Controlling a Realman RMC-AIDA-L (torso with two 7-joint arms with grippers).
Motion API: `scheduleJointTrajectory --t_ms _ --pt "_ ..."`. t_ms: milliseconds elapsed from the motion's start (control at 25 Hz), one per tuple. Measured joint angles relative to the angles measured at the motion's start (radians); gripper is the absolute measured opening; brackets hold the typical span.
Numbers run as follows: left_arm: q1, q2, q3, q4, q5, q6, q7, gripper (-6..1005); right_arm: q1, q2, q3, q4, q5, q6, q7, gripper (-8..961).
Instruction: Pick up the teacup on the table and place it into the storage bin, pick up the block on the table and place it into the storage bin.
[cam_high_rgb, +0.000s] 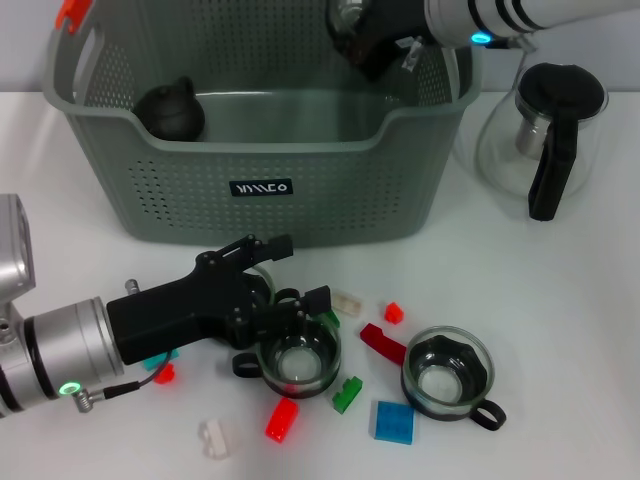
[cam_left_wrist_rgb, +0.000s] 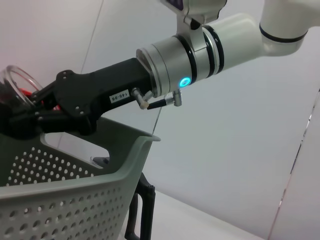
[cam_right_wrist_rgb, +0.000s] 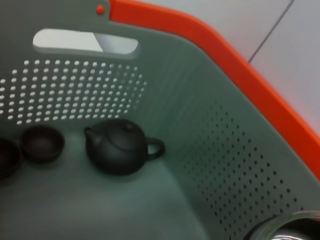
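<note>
At upper right, the right claw (cam_high_rgb: 375, 45) grips a glass teacup (cam_left_wrist_rgb: 17, 82) over the storage bin (cam_high_rgb: 262, 188); dropped from there, it should land clear of the dark teapot (cam_right_wrist_rgb: 120, 146). The left claw (cam_high_rgb: 285, 290), spread, hovers above another teacup (cam_high_rgb: 298, 357) lower centre.

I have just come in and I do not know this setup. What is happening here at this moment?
The robot is tidying teacups and blocks into the storage bin. Its right gripper is over the bin, holding a glass teacup above the inside. Its left gripper is well above the table, open over a second glass teacup. A third teacup and scattered small blocks remain on the table. A dark teapot already lies in the bin.
</note>
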Motion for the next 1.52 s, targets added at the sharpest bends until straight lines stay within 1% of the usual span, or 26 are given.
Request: scheduleJointTrajectory --t_ms 280,400,480,600,680,800,920,1000,1120,1240,1320,1360,1400,1480,1520 --pt "0.000 0.000 0.000 0.000 0.000 0.001 0.000 897 -0.008 0.000 -0.010 0.007 -0.002 -0.002 0.012 161" --pt "0.000 0.000 0.000 0.000 0.000 0.001 0.000 896 -0.009 0.000 -0.011 0.002 -0.031 -0.007 0.047 178" --pt "0.000 0.000 0.000 0.000 0.000 0.001 0.000 895 -0.008 0.004 -0.011 -0.004 -0.079 -0.004 0.082 189" --pt "0.000 0.000 0.000 0.000 0.000 0.001 0.000 895 -0.007 0.017 -0.013 -0.026 -0.150 0.001 0.124 206" --pt "0.000 0.000 0.000 0.000 0.000 0.001 0.000 894 -0.010 0.022 -0.013 -0.037 -0.166 0.001 0.134 217" --pt "0.000 0.000 0.000 0.000 0.000 0.001 0.000 894 -0.019 0.022 -0.006 -0.068 -0.161 -0.013 0.138 234" --pt "0.000 0.000 0.000 0.000 -0.002 0.001 0.000 893 -0.049 0.022 -0.005 -0.147 -0.124 -0.063 0.139 380" --pt "0.000 0.000 0.000 0.000 -0.002 0.002 0.000 893 -0.079 0.022 -0.005 -0.218 -0.070 -0.110 0.136 478" --pt "0.000 0.001 0.000 0.000 -0.002 0.002 0.000 892 -0.146 0.007 -0.001 -0.344 0.067 -0.199 0.122 602" --pt "0.000 0.003 0.000 0.000 -0.003 0.003 0.000 891 -0.223 -0.025 0.021 -0.460 0.281 -0.343 0.077 726" --pt "0.000 0.003 0.000 0.000 -0.004 0.004 0.000 891 -0.266 -0.050 0.069 -0.491 0.431 -0.494 0.032 747" --pt "0.000 0.003 0.000 0.000 -0.005 0.004 0.000 891 -0.281 -0.059 0.092 -0.495 0.477 -0.555 0.014 758" --pt "0.000 0.004 0.000 0.000 -0.006 0.004 0.000 890 -0.303 -0.072 0.130 -0.494 0.541 -0.659 -0.016 768" --pt "0.000 0.003 0.000 0.000 -0.007 0.004 0.000 890 -0.344 -0.091 0.186 -0.488 0.613 -0.827 -0.066 779" --pt "0.000 0.003 0.000 0.000 -0.007 0.004 0.000 890 -0.364 -0.096 0.203 -0.490 0.630 -0.900 -0.085 779"
